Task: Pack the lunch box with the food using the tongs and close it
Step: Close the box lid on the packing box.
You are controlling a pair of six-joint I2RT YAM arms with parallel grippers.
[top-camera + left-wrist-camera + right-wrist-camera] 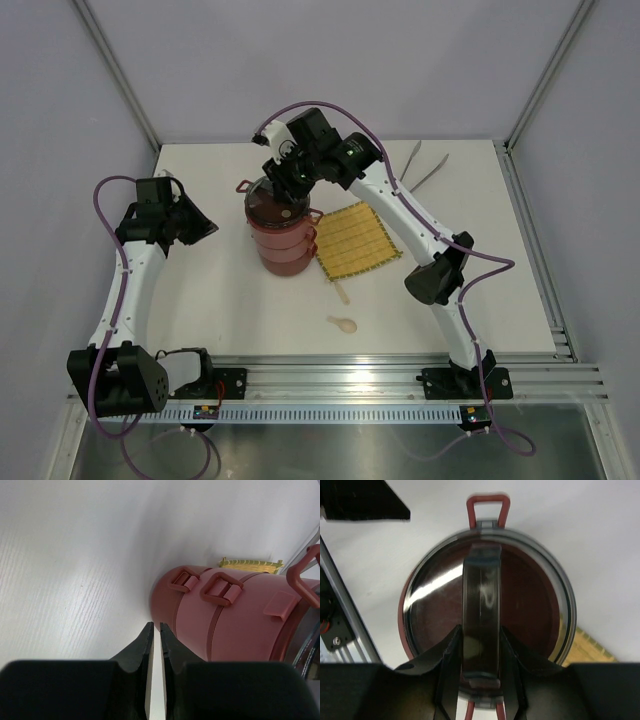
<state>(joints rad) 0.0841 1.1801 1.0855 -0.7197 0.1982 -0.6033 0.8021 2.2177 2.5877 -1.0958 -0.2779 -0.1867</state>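
my right hand (pixel 480 632) is part open, fingers (pixel 451 655) flanking the lid handle (pixel 480 585), whose length runs along the gap; gripped or not, i cannot tell. the stacked lunch box (pixel 285 250) sits straight beneath on the table (pixel 200 300). my left hand (pixel 155 635), shut, empty, hangs beside its wall

The lunch box (pixel 283 245) stood as a closed dark-red stack near the middle of the white worktop (pixel 220 300), grey lid on top. The right pincer (pixel 289 185) hung directly over that lid, its grip too dark to read. The left pincer (pixel 205 229) sat apart, left of the stack. A yellow mat (pixel 355 240) lay just beside the stack's right, the tongs (pixel 425 165) at the far right, and a cream spoon (pixel 343 323) nearer the bases.
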